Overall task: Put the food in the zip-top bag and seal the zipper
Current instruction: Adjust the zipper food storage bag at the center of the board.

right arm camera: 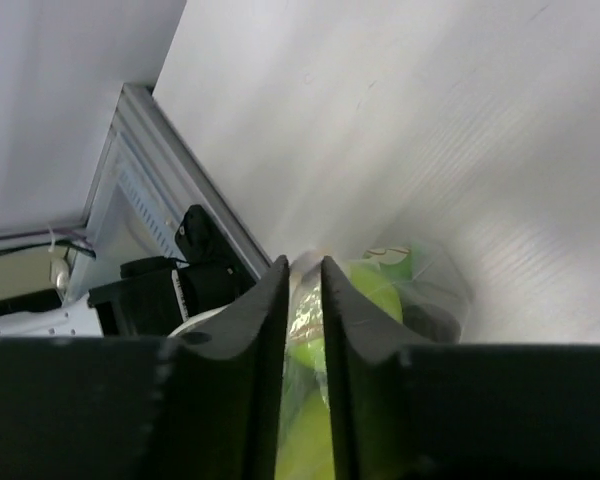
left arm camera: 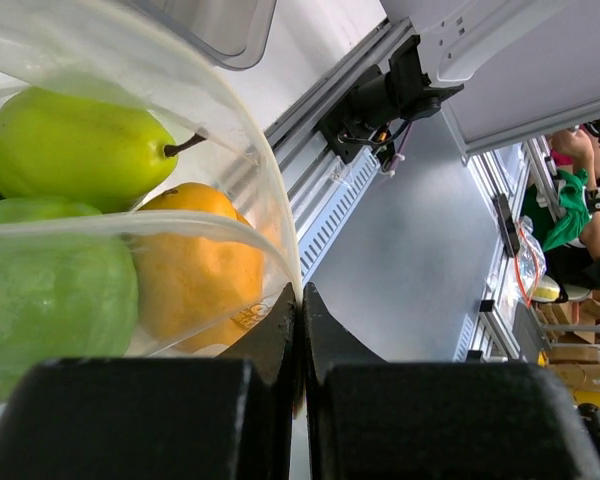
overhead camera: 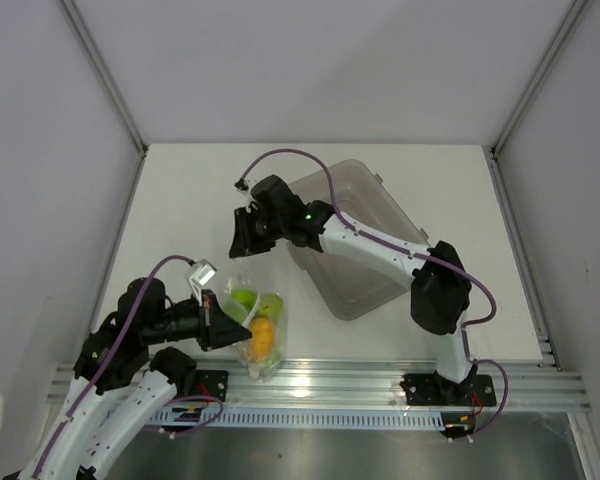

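Crinkly clear zip-top bag [overhead camera: 255, 325] holds smooth green and orange toy fruit [left arm camera: 190, 270]. Left gripper [left arm camera: 300, 300] clamps its edge tight; right gripper [right arm camera: 303, 275] straddles its film, jaws a slit apart, hold unclear.

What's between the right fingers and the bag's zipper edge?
Nothing visible. The zip-top bag shows straight through the gap between the right fingers, with no other object in between. The left fingers are shut on the bag's edge.
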Tool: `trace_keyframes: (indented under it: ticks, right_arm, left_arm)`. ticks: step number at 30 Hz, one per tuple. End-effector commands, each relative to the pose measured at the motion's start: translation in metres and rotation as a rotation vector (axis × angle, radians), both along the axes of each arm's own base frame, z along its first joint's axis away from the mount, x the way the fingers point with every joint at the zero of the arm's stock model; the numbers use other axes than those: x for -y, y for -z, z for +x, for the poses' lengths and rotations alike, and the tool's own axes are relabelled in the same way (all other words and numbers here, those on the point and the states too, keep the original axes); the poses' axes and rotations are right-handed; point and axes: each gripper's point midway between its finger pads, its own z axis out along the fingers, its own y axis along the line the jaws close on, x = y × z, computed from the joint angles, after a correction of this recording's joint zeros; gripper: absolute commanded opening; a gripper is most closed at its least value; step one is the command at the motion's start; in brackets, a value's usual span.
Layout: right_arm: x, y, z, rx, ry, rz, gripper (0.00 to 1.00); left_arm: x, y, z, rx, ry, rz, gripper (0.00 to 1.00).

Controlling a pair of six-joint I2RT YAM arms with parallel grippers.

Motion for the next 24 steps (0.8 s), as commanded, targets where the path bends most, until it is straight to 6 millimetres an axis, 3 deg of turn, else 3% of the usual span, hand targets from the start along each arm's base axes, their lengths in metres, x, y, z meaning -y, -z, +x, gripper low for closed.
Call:
trace_keyframes:
  ticks: [1,4,6,7,8,9,10,16,24]
  right_arm:
    - [0.007,-0.009,0.006,0.047,0.067,-0.06,0.19]
    - [0.018,-0.013,0.004,0.083,0.081,-0.093,0.18]
    - [0.032,-0.027,0.005,0.162,0.066,-0.112,0.35]
    - [0.041,-0.029,0.005,0.184,0.067,-0.14,0.5]
    - [0.047,-0.034,0.006,0.234,0.039,-0.158,0.73]
    - [0.055,-0.044,0.003,0.246,0.01,-0.155,0.77]
    - [0.054,-0.057,-0.004,0.269,-0.061,-0.13,0.78]
    - [0.071,-0.068,-0.016,0.288,-0.146,-0.219,0.77]
    - [0.068,-0.055,-0.029,0.248,-0.2,-0.261,0.73]
  left_arm:
    - [-0.002,-0.008,0.001,0.049,0.0,-0.001,0.01]
    - [-0.003,-0.01,0.002,0.06,-0.011,0.003,0.01]
    - [-0.004,-0.012,0.001,0.069,-0.011,0.006,0.01]
    - [-0.004,-0.012,0.001,0.068,-0.009,0.009,0.01]
    - [-0.004,-0.011,0.001,0.064,-0.003,0.015,0.01]
    - [-0.004,-0.01,0.001,0.061,0.0,0.018,0.01]
    - [-0.005,-0.009,0.0,0.06,0.001,0.024,0.01]
    - [-0.005,-0.005,0.001,0.059,-0.002,0.03,0.01]
    - [-0.004,-0.004,0.003,0.052,0.0,0.038,0.01]
